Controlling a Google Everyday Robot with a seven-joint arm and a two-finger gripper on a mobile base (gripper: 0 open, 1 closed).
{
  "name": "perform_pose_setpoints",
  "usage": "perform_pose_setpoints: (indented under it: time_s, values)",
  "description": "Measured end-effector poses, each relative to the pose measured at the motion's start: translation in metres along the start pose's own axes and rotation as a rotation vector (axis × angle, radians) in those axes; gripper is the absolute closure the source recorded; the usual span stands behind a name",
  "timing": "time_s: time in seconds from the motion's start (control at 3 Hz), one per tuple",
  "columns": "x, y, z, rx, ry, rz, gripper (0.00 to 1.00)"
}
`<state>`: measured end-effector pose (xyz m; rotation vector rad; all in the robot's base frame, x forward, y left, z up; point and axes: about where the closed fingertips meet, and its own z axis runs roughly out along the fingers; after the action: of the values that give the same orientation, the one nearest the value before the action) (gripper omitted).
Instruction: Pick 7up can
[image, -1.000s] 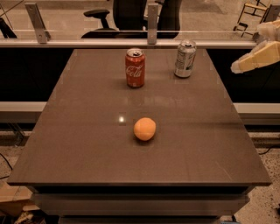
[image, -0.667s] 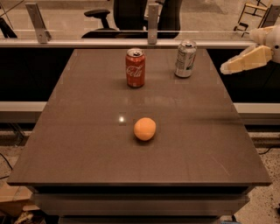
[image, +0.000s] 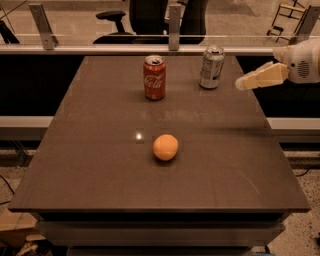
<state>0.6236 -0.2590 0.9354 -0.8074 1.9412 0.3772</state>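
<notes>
The 7up can (image: 212, 67), silver-grey with dark label marks and a shiny top, stands upright near the far right of the dark table (image: 100, 165). My gripper (image: 241, 83) comes in from the right edge of the view, its cream-coloured fingers pointing left toward the can. Its tip hangs above the table's right edge, a short way right of the can and not touching it.
A red Coca-Cola can (image: 154, 77) stands upright left of the 7up can. An orange (image: 165, 147) lies near the table's middle. A glass partition with metal posts (image: 174, 22) runs along the far edge, with an office chair behind it.
My gripper has moved left and slightly down, closer to the 7up can. The cans and the orange have not moved.
</notes>
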Motion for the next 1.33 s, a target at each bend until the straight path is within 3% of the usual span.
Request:
perform_pose_setpoints:
  time_s: [0.33, 0.67, 1.0, 1.33]
  values:
    - [0.010, 0.001, 0.015, 0.017, -0.002, 0.041, 0.00]
    - [0.009, 0.001, 0.016, 0.016, -0.002, 0.041, 0.00]
    - [0.000, 0.000, 0.031, -0.001, -0.060, 0.040, 0.00]
    - [-0.010, -0.009, 0.048, -0.018, -0.167, 0.048, 0.00]
